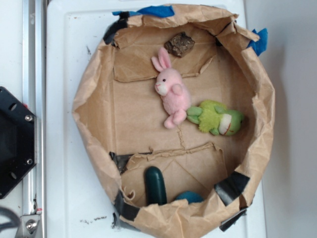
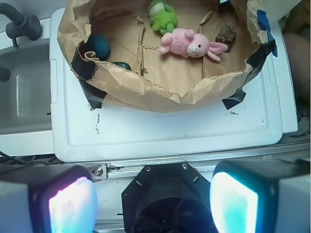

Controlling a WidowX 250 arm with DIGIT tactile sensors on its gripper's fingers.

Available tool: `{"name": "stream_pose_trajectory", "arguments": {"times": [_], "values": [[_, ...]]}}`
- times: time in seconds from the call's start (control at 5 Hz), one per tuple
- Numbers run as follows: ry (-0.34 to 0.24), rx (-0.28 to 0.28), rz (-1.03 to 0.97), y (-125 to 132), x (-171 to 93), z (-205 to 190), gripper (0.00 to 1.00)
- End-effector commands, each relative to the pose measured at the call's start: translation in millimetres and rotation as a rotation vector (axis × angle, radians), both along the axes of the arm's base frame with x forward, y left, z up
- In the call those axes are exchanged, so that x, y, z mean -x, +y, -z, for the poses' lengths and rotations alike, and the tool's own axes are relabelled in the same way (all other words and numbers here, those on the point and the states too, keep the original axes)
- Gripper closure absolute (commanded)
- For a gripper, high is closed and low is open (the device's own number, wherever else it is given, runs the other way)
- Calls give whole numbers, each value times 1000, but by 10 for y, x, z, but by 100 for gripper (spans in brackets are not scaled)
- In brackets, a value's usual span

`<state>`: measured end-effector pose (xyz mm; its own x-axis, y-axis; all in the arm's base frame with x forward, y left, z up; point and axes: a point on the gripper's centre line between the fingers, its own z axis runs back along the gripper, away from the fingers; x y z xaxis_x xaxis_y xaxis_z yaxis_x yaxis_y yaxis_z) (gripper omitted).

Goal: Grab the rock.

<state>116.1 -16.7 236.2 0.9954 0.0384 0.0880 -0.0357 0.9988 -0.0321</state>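
A robot's wrist camera is looking down and forward over a white counter (image 2: 160,131) toward a shallow basin made of crumpled brown paper (image 2: 155,90), taped at its corners with black and blue tape. The gripper (image 2: 153,206) is hanging at the near edge of the counter, outside the paper basin, with its two pads (image 2: 73,204) standing wide apart and nothing between them; the jaws are open and empty.

The rock (image 2: 226,34), a small rough brown-grey lump, is sitting on the basin floor at the far right corner as the wrist camera sees it, close under the paper wall. It is lying ahead of the jaws and off to the right, well apart from them, with the near paper wall rising between (so any reach will, in my judgement, need to clear that wall before coming down).

A pink bunny (image 2: 190,44) is lying just beside the rock, one ear pointing toward it without clearly touching. In the overhead view the rock (image 1: 180,44) is resting near the basin's top edge, just above the bunny's ears. It looks slightly wider than deep, though its long axis is hard to judge.
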Motion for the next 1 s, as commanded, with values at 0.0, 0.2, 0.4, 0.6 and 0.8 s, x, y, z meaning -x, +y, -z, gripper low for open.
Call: {"name": "stream_pose_trajectory", "arguments": {"times": [0.0, 0.2, 0.4, 0.6, 0.8], "values": [[0, 0, 0, 0, 0, 0, 0], [14, -7, -55, -4, -257, 25, 0], [15, -33, -112, 109, -546, 14, 0], [-14, -43, -189, 93, -666, 64, 0], [-45, -22, -357, 20, -741, 166, 0]]}}
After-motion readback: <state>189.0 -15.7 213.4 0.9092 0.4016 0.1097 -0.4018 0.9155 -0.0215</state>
